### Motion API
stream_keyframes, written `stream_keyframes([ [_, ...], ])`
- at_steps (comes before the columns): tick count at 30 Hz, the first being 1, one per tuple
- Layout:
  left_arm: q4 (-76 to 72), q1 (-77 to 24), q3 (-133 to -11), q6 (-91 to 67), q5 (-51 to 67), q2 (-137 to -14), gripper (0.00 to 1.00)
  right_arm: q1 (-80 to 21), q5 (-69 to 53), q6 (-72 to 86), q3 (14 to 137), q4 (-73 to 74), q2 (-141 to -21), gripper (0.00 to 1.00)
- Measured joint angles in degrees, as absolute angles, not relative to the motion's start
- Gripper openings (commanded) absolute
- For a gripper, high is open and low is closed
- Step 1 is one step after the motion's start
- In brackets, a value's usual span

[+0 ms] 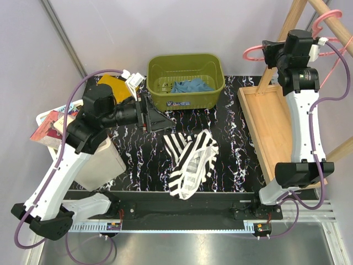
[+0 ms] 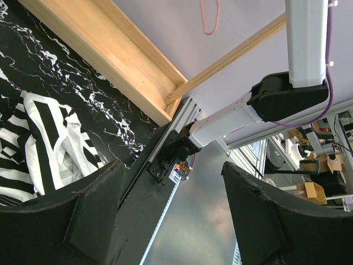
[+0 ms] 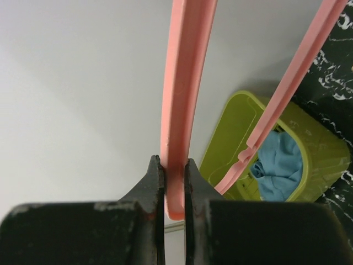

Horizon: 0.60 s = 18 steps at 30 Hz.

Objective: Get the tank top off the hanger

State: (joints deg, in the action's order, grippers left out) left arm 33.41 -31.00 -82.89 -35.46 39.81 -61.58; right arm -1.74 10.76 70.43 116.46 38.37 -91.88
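The black-and-white striped tank top (image 1: 190, 162) lies crumpled on the black marbled table, off the hanger; it also shows at the left of the left wrist view (image 2: 38, 143). The pink hanger (image 1: 255, 51) hangs bare at the wooden rack at the upper right. My right gripper (image 3: 172, 165) is shut on the hanger's bar (image 3: 182, 83); in the top view the right gripper (image 1: 267, 53) sits high by the rack. My left gripper (image 1: 161, 120) is open and empty above the table, left of the tank top; its jaws (image 2: 171, 171) stand wide apart.
A green basket (image 1: 186, 81) with blue cloth (image 1: 191, 86) stands at the back centre. A wooden tray base (image 1: 270, 127) and rack poles (image 1: 292, 22) stand at the right. A beige bag (image 1: 102, 163) and a bin of items (image 1: 48, 126) sit at the left.
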Motion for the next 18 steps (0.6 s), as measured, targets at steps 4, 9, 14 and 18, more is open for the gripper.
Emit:
stream_keyframes([
  [4, 33.41, -31.00, -82.89, -35.44, 39.79, -61.98, 0.76, -0.01, 7.20, 73.58, 116.36, 38.13, -92.09, 0.00],
  [9, 33.41, -31.00, -82.89, -35.42, 39.79, -61.98, 0.76, 0.71, 4.78, 75.35, 116.33, 37.28, -92.09, 0.23],
  [14, 33.41, -31.00, -82.89, -35.44, 39.79, -62.00, 0.76, 1.28, 3.33, 75.02, 115.33, 37.89, -92.01, 0.61],
  [18, 33.34, -31.00, -82.85, -35.59, 39.83, -62.06, 0.76, 1.69, 3.57, 72.38, 113.08, 40.12, -90.76, 0.74],
])
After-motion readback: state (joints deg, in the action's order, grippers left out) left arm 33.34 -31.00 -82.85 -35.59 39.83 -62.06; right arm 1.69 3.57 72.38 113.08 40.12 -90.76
